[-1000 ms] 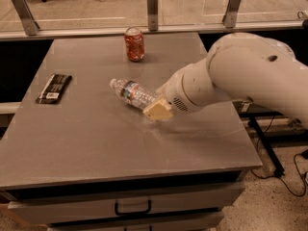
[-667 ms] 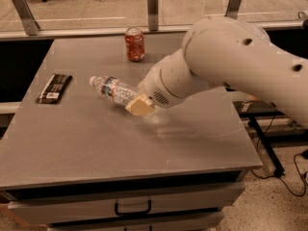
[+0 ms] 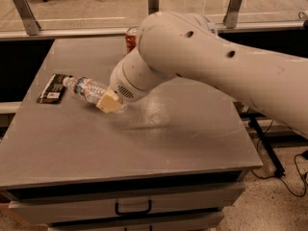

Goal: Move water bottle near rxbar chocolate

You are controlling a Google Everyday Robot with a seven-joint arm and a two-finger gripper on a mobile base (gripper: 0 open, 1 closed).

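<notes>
The water bottle [image 3: 86,89] is a clear ribbed bottle with a white cap and a coloured label band. It lies tilted, cap end pointing left, over the left part of the grey table [image 3: 159,138]. My gripper [image 3: 109,101] is shut on the bottle's base end; one tan fingertip [image 3: 109,102] shows below the white wrist. The rxbar chocolate [image 3: 51,89] is a flat black wrapper with a white patch, lying at the table's left edge. The bottle's cap end reaches the bar's right edge in this view. I cannot tell whether they touch.
A red soda can [image 3: 130,38] stands at the back of the table, mostly hidden behind my large white arm [image 3: 207,61]. A drawer with a black handle [image 3: 133,208] sits under the table front. Cables and a stand leg lie on the floor at right.
My arm has swung left across the table, carrying the water bottle from the table's middle to right beside the rxbar chocolate. The arm now hides most of the soda can.
</notes>
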